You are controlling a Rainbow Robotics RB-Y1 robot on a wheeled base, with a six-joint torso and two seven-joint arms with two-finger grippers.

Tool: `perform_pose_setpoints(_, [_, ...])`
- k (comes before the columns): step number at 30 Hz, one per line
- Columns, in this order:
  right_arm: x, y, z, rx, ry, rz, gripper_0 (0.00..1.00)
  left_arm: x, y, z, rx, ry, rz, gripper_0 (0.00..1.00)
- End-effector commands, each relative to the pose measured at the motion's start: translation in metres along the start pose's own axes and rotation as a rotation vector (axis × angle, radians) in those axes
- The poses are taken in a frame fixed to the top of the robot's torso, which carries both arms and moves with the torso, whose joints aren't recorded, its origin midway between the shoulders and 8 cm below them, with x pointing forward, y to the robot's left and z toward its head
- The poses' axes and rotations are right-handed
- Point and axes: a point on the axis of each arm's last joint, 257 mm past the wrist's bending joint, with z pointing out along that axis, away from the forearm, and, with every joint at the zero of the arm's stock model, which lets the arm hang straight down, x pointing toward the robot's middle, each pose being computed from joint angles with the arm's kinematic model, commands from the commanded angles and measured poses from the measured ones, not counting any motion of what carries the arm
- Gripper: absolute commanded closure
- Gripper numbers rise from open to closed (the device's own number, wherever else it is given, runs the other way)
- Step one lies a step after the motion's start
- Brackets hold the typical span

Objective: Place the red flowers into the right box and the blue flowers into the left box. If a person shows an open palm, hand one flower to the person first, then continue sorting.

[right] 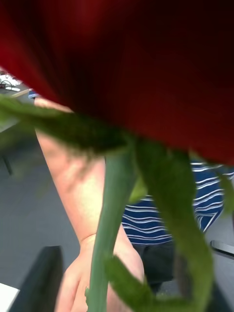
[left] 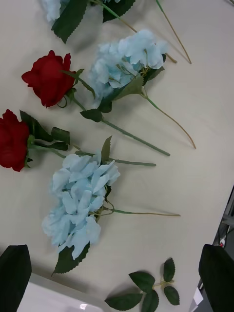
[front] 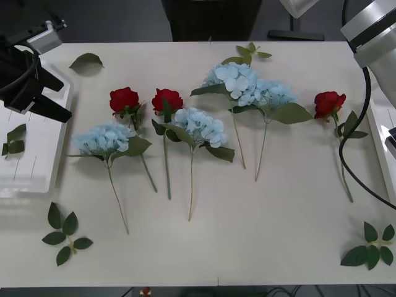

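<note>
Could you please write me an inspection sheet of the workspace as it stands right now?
Surface: off-white table, no spills seen.
Job's things: three red flowers and four blue flowers lie on the table. Another red flower sits close to the right wrist camera. The left box holds one leaf sprig. The right box is partly in view.
Clutter: loose leaf sprigs.
End effectors: left end effector open over the left box. The right end effector is by the rose stem, facing a person's hand.
Cables: black cable hangs over the table's right side.
Surroundings: a person's hand is close to the right gripper.
</note>
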Motion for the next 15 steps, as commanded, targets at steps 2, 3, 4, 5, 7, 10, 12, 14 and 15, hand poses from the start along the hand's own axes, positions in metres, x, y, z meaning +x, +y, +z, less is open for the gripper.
perform_pose_setpoints(2, [-0.038,0.006,-0.004,-0.012,-0.061,0.030,0.00,-0.003,0.006,-0.021,-0.051,0.003,0.005,0.00])
perform_pose_setpoints(3, [-0.038,0.006,-0.004,-0.012,-0.061,0.030,0.00,-0.003,0.006,-0.021,-0.051,0.003,0.005,0.00])
perform_pose_setpoints(4, [-0.038,0.006,-0.004,-0.012,-0.061,0.030,0.00,-0.003,0.006,-0.021,-0.051,0.003,0.005,0.00])
perform_pose_setpoints(5, [-0.038,0.006,-0.004,-0.012,-0.061,0.030,0.00,-0.003,0.006,-0.021,-0.051,0.003,0.005,0.00])
perform_pose_setpoints(7, [-0.038,0.006,-0.004,-0.012,-0.061,0.030,0.00,-0.003,0.006,-0.021,-0.051,0.003,0.005,0.00])
perform_pose_setpoints(10, [-0.038,0.006,-0.004,-0.012,-0.061,0.030,0.00,-0.003,0.006,-0.021,-0.051,0.003,0.005,0.00])
perform_pose_setpoints(12, [-0.016,0.008,-0.002,-0.014,-0.028,0.032,0.00,-0.003,0.006,-0.021,-0.051,0.003,0.005,0.00])
perform_pose_setpoints(14, [-0.011,0.009,-0.001,-0.016,-0.021,0.025,0.00,-0.003,0.006,-0.021,-0.051,0.003,0.005,0.00])
perform_pose_setpoints(15, [-0.015,0.005,-0.002,-0.012,-0.028,0.008,0.00,-0.003,0.006,-0.021,-0.051,0.003,0.005,0.00])
